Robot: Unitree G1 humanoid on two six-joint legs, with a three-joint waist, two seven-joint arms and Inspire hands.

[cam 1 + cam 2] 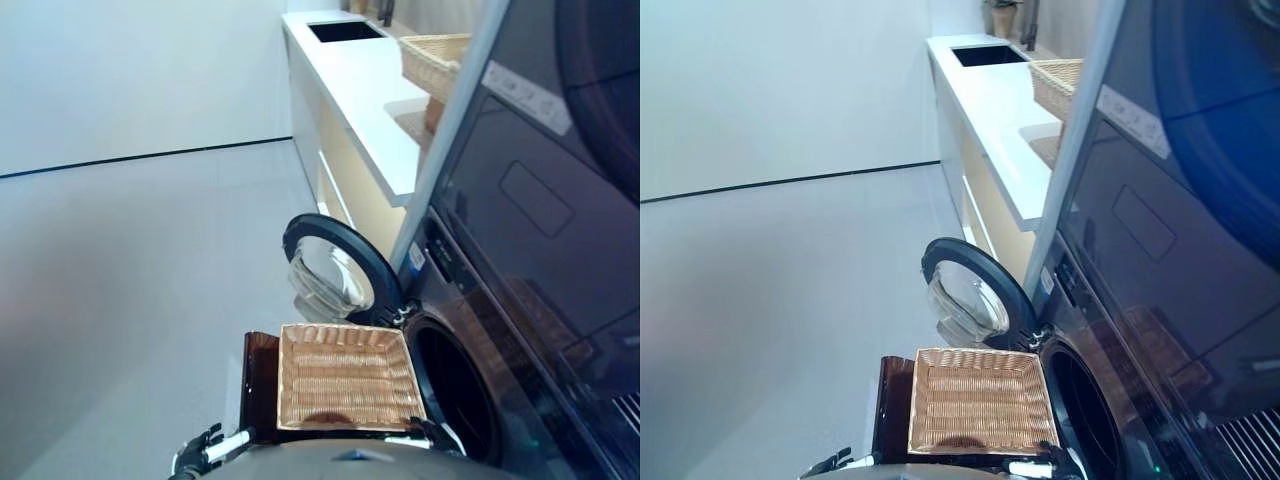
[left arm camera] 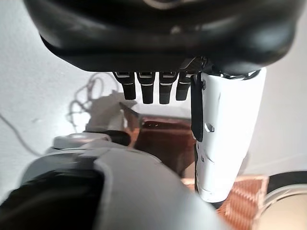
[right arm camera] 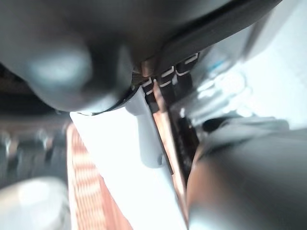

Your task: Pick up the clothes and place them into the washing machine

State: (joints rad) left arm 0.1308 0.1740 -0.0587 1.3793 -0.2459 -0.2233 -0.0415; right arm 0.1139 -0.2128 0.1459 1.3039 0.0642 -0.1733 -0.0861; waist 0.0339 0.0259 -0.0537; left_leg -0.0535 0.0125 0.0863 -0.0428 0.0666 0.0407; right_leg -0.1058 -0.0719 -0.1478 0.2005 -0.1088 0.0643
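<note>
Wicker basket (image 1: 345,376) sits on a brown stand (image 1: 258,385), just left of the washing machine (image 1: 470,400) with its door (image 1: 335,268) swung open. Something reddish at the basket's near edge, maybe clothes; hard to tell. Left hand (image 1: 205,448) low near-left, fingers (image 2: 145,87) straight, holding nothing. Right hand (image 1: 437,434) near the drum opening, finger state unclear. Second basket (image 1: 435,58) on the far desk (image 1: 365,90).
</note>
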